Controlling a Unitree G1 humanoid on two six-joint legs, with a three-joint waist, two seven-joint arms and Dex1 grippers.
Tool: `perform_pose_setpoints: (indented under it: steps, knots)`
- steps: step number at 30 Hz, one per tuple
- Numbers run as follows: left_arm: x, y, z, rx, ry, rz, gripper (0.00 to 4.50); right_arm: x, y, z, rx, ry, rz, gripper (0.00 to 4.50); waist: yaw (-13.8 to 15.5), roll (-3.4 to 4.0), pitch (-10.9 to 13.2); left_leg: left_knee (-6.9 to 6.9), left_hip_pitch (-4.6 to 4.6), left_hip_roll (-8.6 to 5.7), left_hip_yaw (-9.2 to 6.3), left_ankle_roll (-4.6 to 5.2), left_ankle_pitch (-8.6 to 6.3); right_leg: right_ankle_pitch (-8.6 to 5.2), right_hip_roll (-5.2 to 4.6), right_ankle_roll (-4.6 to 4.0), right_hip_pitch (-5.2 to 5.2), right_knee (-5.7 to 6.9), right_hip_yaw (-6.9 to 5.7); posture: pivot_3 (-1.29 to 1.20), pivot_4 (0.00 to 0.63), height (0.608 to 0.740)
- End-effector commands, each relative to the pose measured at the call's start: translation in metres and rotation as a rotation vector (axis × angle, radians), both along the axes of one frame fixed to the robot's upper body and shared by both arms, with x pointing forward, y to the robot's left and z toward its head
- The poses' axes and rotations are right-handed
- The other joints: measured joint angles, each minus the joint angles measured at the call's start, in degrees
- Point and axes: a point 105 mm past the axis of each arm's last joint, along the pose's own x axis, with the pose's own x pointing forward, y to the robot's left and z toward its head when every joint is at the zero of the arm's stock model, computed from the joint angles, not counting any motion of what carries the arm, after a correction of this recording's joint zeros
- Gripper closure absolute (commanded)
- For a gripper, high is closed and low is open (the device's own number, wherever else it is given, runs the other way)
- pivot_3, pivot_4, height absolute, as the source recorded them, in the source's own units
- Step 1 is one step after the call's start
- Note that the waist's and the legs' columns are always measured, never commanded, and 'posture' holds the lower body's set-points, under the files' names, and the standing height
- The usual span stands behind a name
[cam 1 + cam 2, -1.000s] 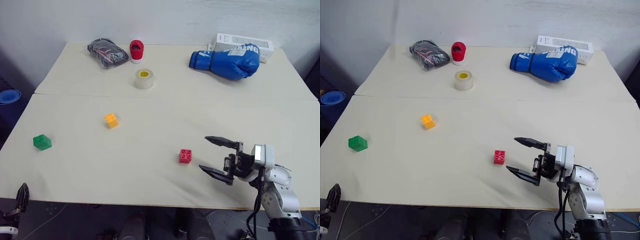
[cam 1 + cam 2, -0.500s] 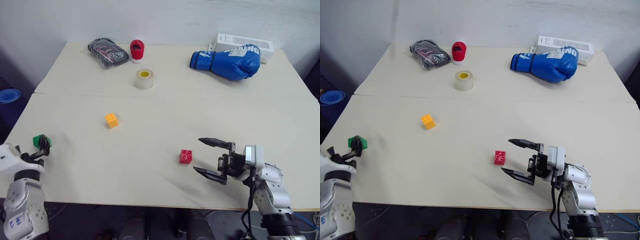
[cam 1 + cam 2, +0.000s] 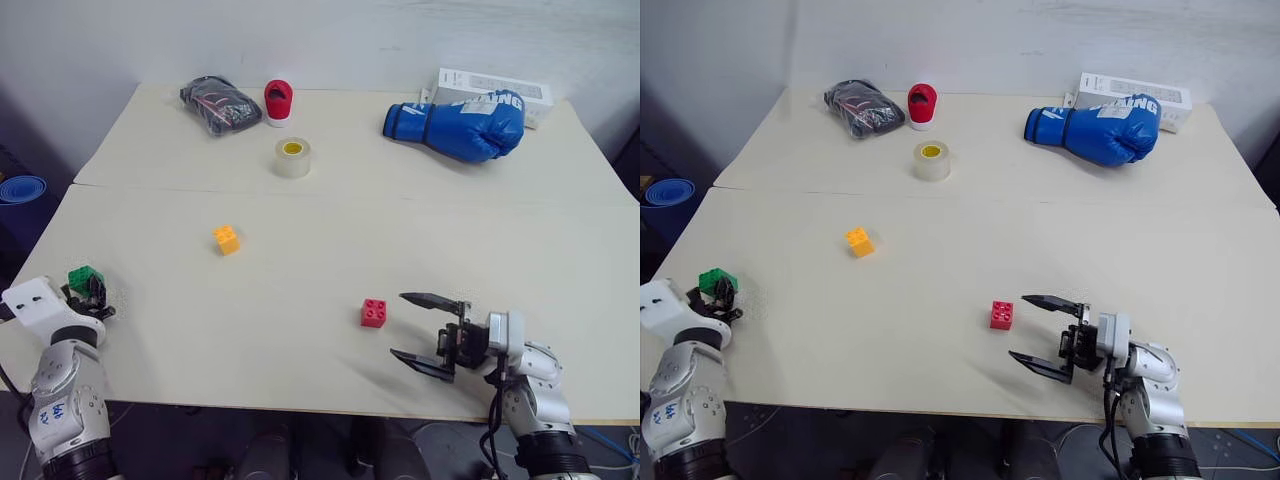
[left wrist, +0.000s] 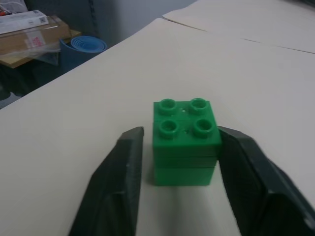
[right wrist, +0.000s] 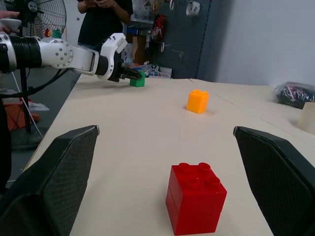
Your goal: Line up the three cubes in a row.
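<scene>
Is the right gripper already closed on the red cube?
No. The right gripper stands wide open, with the red cube sitting untouched on the table just ahead of its fingertips.

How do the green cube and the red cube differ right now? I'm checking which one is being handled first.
The green cube sits between the left gripper's fingers near the table's left edge; the red cube stands free on the table, just ahead of the open right gripper, which does not touch it. Green is far left; red is right of centre, near the front edge. Both are small studded bricks, upright, studs up.
</scene>
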Motion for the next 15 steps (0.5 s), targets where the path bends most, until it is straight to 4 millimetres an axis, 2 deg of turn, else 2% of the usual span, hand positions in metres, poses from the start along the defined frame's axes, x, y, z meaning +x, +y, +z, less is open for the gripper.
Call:
perform_pose_setpoints:
  steps: [1,3,5,9,11,15]
  knots:
    - [-0.004,0.006,0.004,0.028,-0.009,0.008,3.03,-0.001,-0.005,0.002,0.006,-0.026,-0.018,0.0,0.0,0.0,0.0,0.0,0.01,0.0,0.0,0.0,0.0,0.0,0.0,0.0,0.0,0.0,0.0,0.0,0.15,0.74]
    - [-0.005,0.002,0.012,0.028,-0.067,-0.034,3.03,-0.001,-0.007,0.003,0.004,-0.027,-0.025,0.0,0.0,0.0,0.0,0.0,0.01,0.0,0.0,-0.01,0.0,0.0,0.0,0.0,0.0,0.01,0.0,0.0,0.15,0.74]
    - [-0.002,-0.007,0.029,0.051,-0.154,-0.142,3.03,0.0,-0.008,0.003,-0.001,-0.028,-0.035,0.0,0.0,0.0,0.0,0.0,0.0,0.0,0.0,-0.01,0.0,0.0,0.0,0.0,0.0,0.01,0.0,0.0,0.15,0.74]
    - [-0.006,-0.042,0.074,0.172,-0.299,-0.493,3.03,0.001,-0.018,0.006,-0.02,-0.028,-0.069,0.0,-0.1,-0.01,0.0,0.0,-0.01,0.0,0.0,-0.02,0.0,0.0,-0.01,0.0,-0.02,-0.01,0.0,0.0,0.15,0.74]
    - [-0.011,-0.092,0.09,0.25,-0.273,-0.893,3.03,-0.002,-0.036,0.007,-0.056,-0.018,-0.115,0.0,0.1,-0.01,0.0,0.0,-0.04,0.0,-0.02,-0.03,0.0,-0.01,-0.03,-0.01,-0.04,-0.03,-0.01,0.0,0.15,0.74]
    - [-0.026,-0.16,0.082,0.368,-0.111,-1.434,3.03,-0.011,-0.061,0.007,-0.114,0.004,-0.176,0.0,0.2,0.38,0.0,0.02,-0.02,-0.13,-0.1,0.01,-0.03,-0.01,-0.13,-0.01,0.07,-0.35,0.04,0.0,0.15,0.74]
